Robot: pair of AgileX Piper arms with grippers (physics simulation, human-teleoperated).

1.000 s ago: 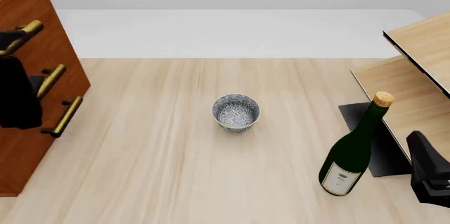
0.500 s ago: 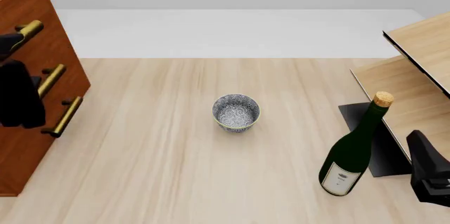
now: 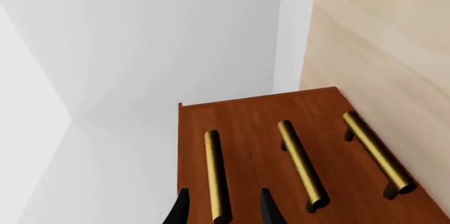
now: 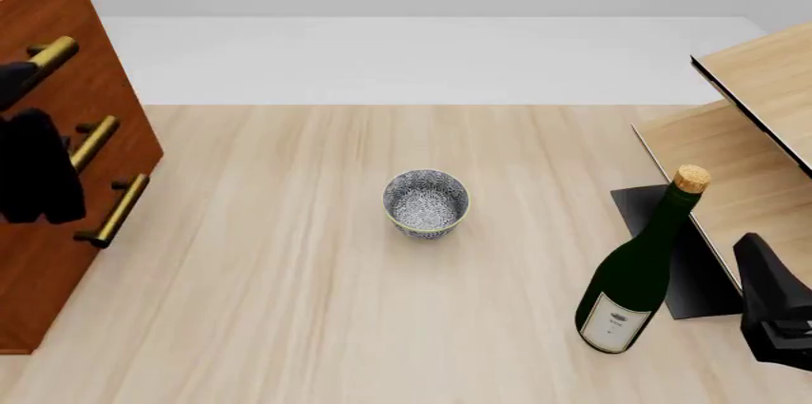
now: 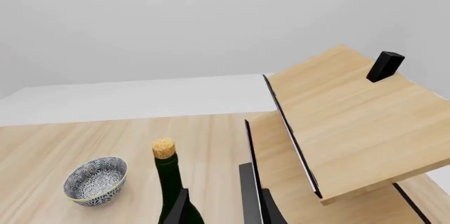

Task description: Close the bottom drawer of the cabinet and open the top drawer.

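The reddish-brown cabinet (image 4: pixel 108 71) stands at the table's left edge, its three brass handles facing the middle. In the left wrist view the top drawer's handle (image 3: pixel 214 166), the middle handle (image 3: pixel 302 166) and the bottom drawer's handle (image 3: pixel 376 153) lie side by side, and all three fronts look flush. My left gripper (image 3: pixel 223 205) is open, with one finger on each side of the top handle's near end. In the front view it (image 4: pixel 15 76) sits at the top handle (image 4: pixel 53 49). The bottom drawer (image 4: pixel 64 271) looks pushed in. My right gripper (image 5: pixel 223 208) is open and empty at the front right.
A patterned bowl (image 4: pixel 427 202) sits mid-table. A dark green corked bottle (image 4: pixel 638 266) stands at the front right, close to my right arm (image 4: pixel 774 318). A pale plywood shelf unit (image 4: pixel 762 90) fills the right edge, with a dark mat (image 4: pixel 691 271) at its foot.
My left arm's dark body has shifted slightly upward along the cabinet front, staying at the top handle. The right arm, bowl and bottle have not moved.
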